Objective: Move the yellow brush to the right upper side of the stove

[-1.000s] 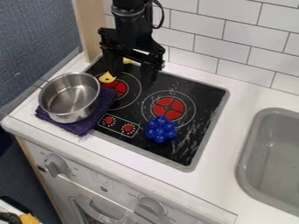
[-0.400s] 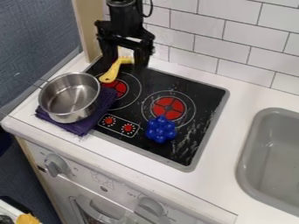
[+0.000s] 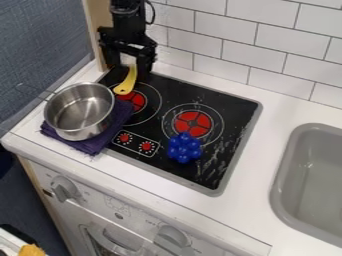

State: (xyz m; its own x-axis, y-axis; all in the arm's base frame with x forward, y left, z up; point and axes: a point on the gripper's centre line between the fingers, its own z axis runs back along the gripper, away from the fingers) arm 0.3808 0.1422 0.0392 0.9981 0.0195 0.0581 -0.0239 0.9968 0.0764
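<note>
The black gripper hangs over the back left corner of the stove, its fingers apart on either side of the yellow brush's upper end. The yellow brush lies at the stove's back left, its wide handle end over the edge of the left red burner. Its far end runs up between the fingers, partly hidden by the gripper. Whether the fingers touch the brush, I cannot tell.
A metal pot sits on a folded purple cloth at the stove's left. A blue knobbly object rests on the front right. The tiled wall rises behind, and a grey sink lies right.
The gripper has moved left and slightly up the view, staying open. More of the brush came into sight, then its far end became partly covered again.
</note>
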